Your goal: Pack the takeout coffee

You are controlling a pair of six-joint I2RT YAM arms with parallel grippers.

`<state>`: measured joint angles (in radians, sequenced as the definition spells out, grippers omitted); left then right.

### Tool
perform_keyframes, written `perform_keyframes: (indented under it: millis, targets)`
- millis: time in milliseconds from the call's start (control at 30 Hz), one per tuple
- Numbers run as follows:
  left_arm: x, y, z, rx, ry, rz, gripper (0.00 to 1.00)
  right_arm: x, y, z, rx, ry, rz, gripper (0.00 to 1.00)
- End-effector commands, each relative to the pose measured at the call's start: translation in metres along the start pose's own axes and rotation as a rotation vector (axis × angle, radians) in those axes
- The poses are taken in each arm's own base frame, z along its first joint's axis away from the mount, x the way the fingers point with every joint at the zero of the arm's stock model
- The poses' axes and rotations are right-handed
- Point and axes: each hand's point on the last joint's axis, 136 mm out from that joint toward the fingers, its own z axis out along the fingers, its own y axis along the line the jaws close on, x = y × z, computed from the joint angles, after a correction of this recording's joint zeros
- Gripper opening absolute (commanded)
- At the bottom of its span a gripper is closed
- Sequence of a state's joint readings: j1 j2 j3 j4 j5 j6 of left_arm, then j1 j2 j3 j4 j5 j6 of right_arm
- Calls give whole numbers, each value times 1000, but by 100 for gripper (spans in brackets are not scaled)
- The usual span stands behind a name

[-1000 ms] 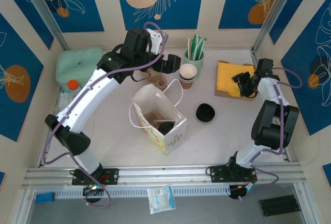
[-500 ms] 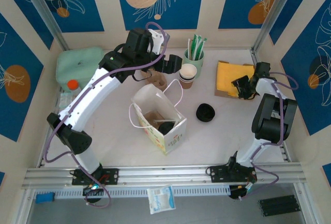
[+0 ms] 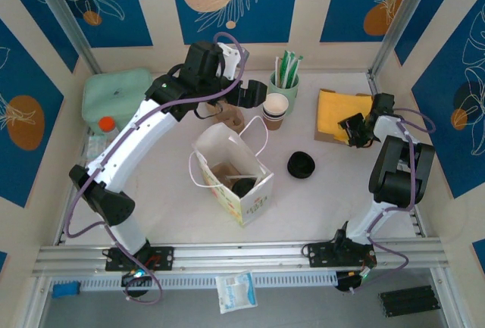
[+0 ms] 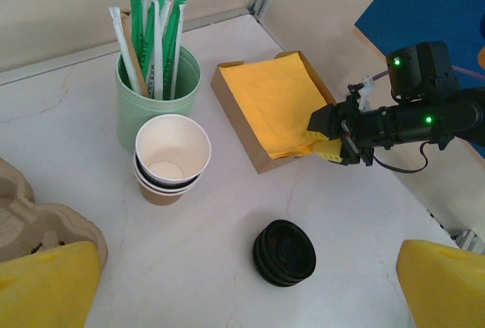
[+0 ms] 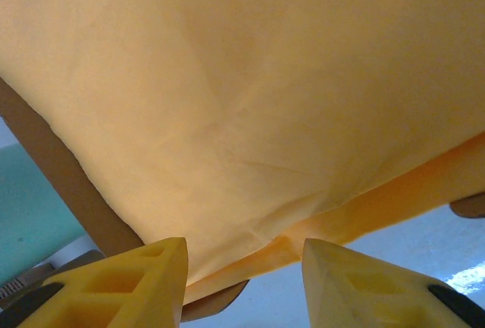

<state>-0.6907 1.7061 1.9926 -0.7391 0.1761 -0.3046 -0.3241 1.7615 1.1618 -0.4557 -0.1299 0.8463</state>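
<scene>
Likely takeout coffee mid-frame in bag: light, crushable, grip sidewall. R fingers half-open astride napkin corner, not pinching; L fingers wide, empty.

Light: bright, even, from overhead.
Shadows: soft and short on the counter beside the bag.
Glare: pale sheen, lower right of right wrist view.
Focus: top view sharp; right jaws, lower edge, and left jaws, lower corners, blurred.
</scene>
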Motion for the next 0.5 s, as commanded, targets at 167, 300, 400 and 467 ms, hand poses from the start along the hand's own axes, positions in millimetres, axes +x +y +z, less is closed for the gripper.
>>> perform_keyframes:
  millis: [167,300,400,467]
  targets:
    - [-10,-7,2,29,-25,26,99,0,-13,8,26,7,23,44]
    - [-10,-7,2,29,-25,27,99,-2,-14,10,30,7,21,44]
    - [-10,-6,2,27,-24,27,99,-5,-13,12,32,7,16,43]
    - [-9,-5,2,25,-22,25,99,-7,-11,12,32,4,10,43]
